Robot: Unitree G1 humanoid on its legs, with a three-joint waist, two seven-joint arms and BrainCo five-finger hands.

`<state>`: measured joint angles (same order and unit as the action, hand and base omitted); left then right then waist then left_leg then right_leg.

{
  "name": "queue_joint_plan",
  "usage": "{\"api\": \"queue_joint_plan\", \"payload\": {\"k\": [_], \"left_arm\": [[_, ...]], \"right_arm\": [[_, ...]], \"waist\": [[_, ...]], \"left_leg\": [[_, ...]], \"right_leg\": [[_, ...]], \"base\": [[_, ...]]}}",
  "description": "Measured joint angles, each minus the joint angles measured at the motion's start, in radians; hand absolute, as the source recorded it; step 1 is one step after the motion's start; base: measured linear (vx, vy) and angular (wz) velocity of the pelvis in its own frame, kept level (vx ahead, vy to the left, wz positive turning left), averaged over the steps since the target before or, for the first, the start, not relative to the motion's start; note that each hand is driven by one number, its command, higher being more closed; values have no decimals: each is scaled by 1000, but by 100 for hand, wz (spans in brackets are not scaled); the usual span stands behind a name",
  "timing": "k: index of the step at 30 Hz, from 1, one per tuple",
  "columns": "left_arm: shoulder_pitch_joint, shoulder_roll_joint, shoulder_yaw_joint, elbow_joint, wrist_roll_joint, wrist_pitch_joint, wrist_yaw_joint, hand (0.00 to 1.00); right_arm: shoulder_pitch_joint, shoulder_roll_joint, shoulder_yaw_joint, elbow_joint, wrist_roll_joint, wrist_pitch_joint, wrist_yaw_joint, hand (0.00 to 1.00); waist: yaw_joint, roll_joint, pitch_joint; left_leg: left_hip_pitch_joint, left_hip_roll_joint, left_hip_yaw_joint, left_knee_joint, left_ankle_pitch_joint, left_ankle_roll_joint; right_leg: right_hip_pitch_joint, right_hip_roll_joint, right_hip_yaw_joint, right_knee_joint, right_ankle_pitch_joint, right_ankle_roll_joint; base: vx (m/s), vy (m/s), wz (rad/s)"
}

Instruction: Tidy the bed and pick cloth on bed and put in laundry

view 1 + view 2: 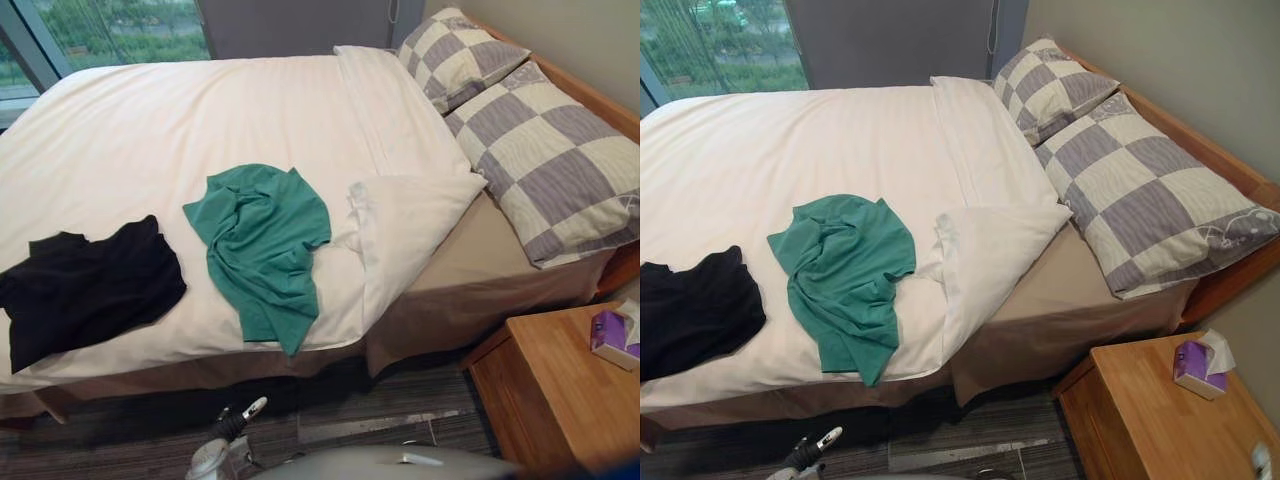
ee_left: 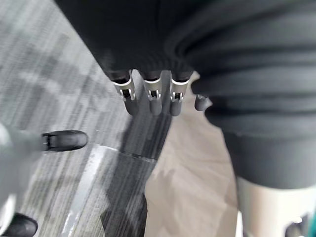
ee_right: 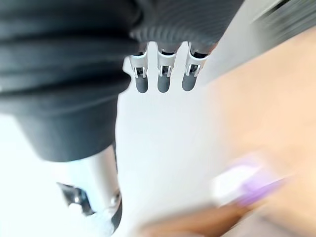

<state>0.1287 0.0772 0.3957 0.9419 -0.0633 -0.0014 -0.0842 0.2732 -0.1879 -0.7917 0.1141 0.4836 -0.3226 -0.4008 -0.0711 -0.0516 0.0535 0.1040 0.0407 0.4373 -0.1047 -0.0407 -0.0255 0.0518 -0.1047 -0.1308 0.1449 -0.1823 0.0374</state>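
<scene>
Left hand (image 2: 153, 94) low over plank floor, uncurled, right hand (image 3: 162, 81) uncurled too

Your left hand (image 2: 154, 91) hangs with its fingers (image 2: 131, 101) straight and side by side, their dark tips pointing away from the wrist. The thumb (image 2: 200, 102) shows large beside them. The dark ribbed cover (image 2: 256, 74) bunches in thick folds around the base of the thumb. Your right hand (image 3: 163, 74) is posed alike, its fingers (image 3: 142, 81) straight and relaxed in a close row, and the same ribbed folds lie around the base of its thumb.
</scene>
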Motion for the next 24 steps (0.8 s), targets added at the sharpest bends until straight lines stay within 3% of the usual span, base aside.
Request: {"api": "queue_joint_plan", "payload": {"k": [2,4,9,13,14,17,21,24], "left_arm": [[16,0,-46,2,11,10,-2,0],[39,3,-120,11,16,16,4,0],[15,26,-235,25,16,16,42,0],[-50,31,-320,34,14,16,96,0],[-68,31,-325,34,11,16,110,0],[-84,49,-356,30,3,15,129,0],[-126,62,-356,32,-4,23,139,0],[-177,83,-356,31,-6,53,163,0]], "right_arm": [[-62,-61,49,-79,-106,2,0,0],[-129,-100,137,-139,-243,32,44,0],[-293,-109,357,-113,-418,111,133,0],[-470,-187,526,-69,-591,194,131,0],[-537,-202,546,-34,-663,239,120,0],[-662,-228,600,60,-736,315,117,0],[-717,-259,664,86,-747,364,119,0],[-802,-265,711,156,-774,407,117,0]], "waist": [[-3,5,0],[-4,9,-2],[7,12,10],[20,33,82],[34,32,103],[38,33,136],[66,27,152],[76,20,189]], "left_leg": [[-9,3,-8,-1,18,-1],[-21,3,-27,-1,36,-5],[-80,-8,-90,0,61,11],[-164,-6,-146,2,106,29],[-184,-6,-156,6,124,33],[-203,-5,-186,6,143,33],[-260,-8,-204,6,156,38],[-301,-7,-226,1,172,45]], "right_leg": [[-3,5,-5,-6,0,0],[-5,4,-23,-4,2,-1],[-41,1,-26,1,4,-1],[-105,5,-21,1,47,-17],[-115,6,-21,-1,59,-20],[-114,13,-20,-6,86,-19],[-159,12,-17,-7,86,-19],[-191,20,-4,-8,86,-19]], "base": [[9,-47,9],[61,-31,20],[57,-7,35],[-5,44,48],[-13,41,39],[-24,62,41],[-49,48,18],[-111,25,14]]}}
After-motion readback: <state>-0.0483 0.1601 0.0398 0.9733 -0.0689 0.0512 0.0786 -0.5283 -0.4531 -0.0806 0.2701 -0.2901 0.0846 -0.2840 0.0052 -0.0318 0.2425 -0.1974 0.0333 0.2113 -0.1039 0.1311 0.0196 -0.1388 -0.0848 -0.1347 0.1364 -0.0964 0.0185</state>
